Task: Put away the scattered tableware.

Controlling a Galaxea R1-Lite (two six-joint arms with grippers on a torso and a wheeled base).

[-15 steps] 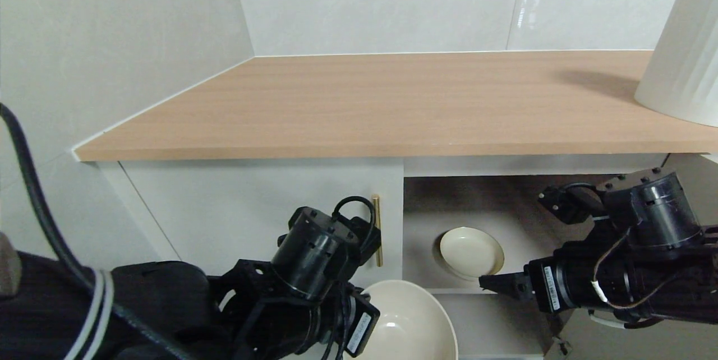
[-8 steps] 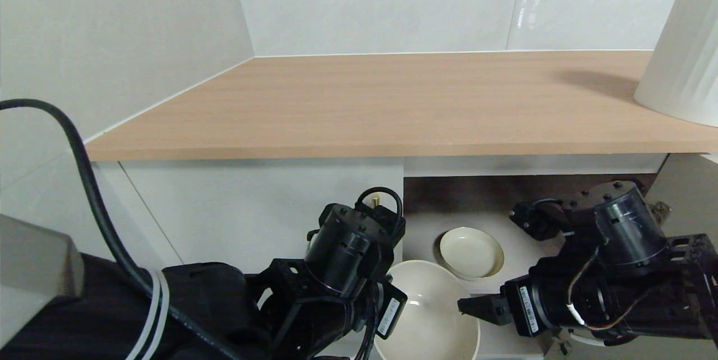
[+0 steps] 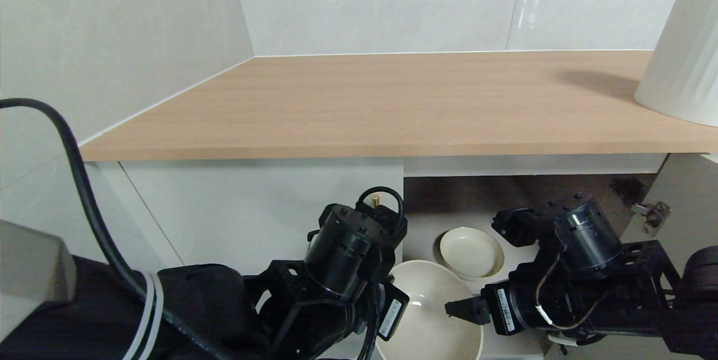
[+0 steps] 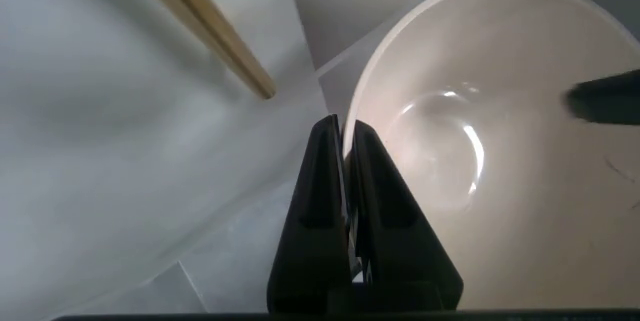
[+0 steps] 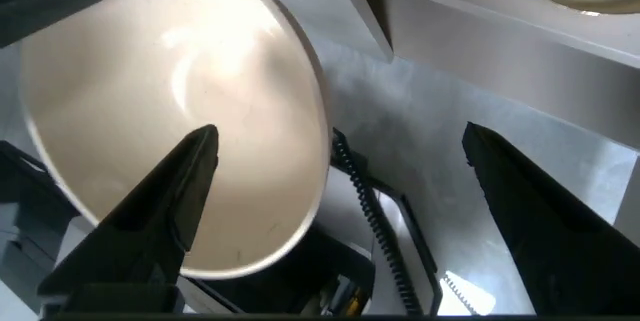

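A large cream bowl point(image 3: 435, 318) hangs in front of the open cabinet, its near rim pinched by my shut left gripper point(image 4: 348, 143). The same bowl point(image 4: 500, 161) is tilted toward the opening. My right gripper point(image 5: 340, 201) is open, with one finger point(image 5: 165, 206) over the bowl point(image 5: 170, 111) and the other beside it, so the rim lies between them without contact. In the head view its tip point(image 3: 457, 309) sits at the bowl's right edge. A smaller cream dish point(image 3: 471, 252) rests on the cabinet shelf behind.
A wooden countertop point(image 3: 392, 102) runs above, with a white lampshade point(image 3: 681, 51) at its right end. The left cabinet door point(image 3: 252, 208) is closed and carries a gold handle point(image 4: 205, 26). The right door stands open, hinge point(image 3: 650, 215) exposed.
My left arm carried the large bowl rightward to the cabinet opening. My right arm swung left from the door side until its fingers reached the bowl's rim.
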